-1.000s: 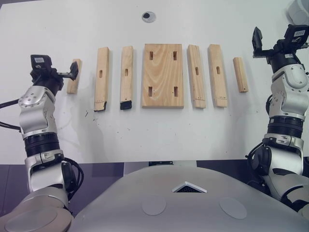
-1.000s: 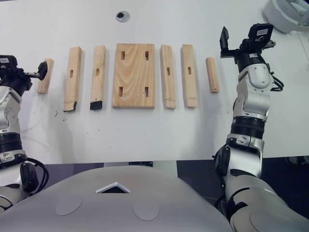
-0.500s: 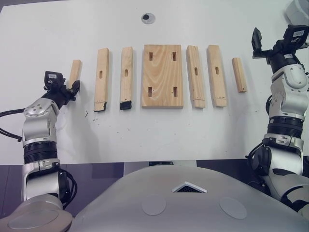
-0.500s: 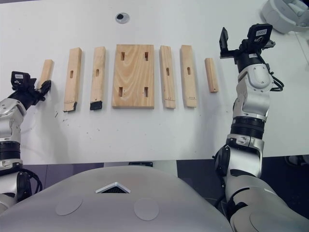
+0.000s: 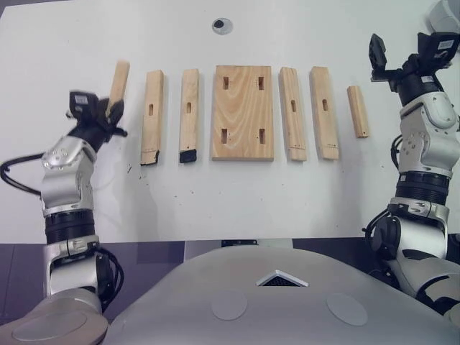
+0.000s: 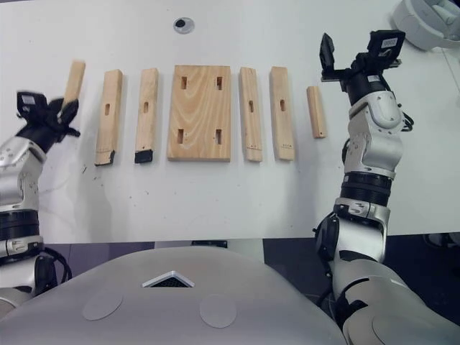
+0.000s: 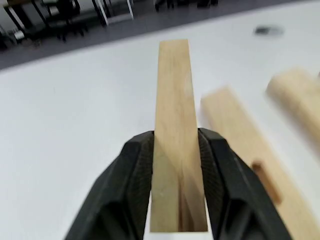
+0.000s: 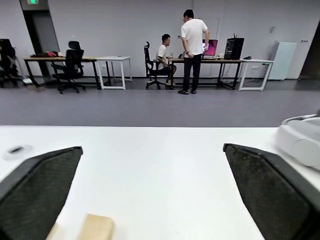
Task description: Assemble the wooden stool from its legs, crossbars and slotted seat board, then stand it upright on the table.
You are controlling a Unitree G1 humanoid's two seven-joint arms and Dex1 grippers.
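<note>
The left claw (image 5: pixel 108 115) pinches the left crossbar (image 5: pixel 119 77) close to its near end. The crossbar is clear of the desk (image 5: pixel 215 201) and points away from the claw at a tilt. The right claw (image 6: pixel 351 63) is spread and holds nothing. The right crossbar (image 5: pixel 357 111) lies flat on the desk, just inboard of this claw and below it.

Hazards:
- The grip sits far from the crossbar's middle. The long free end may pivot between the pads or slip out during a fast swing.
- The outer left leg (image 5: pixel 152 115) lies just beside the left claw on its inboard side. A low sweep toward the seat board (image 5: pixel 242 111) would probably knock it out of line.

View differences:
- The left wrist view shows both pads flush against the crossbar's edges. The head views show its tilt and the full row of parts.
- The right wrist view confirms the wide finger gap.
</note>
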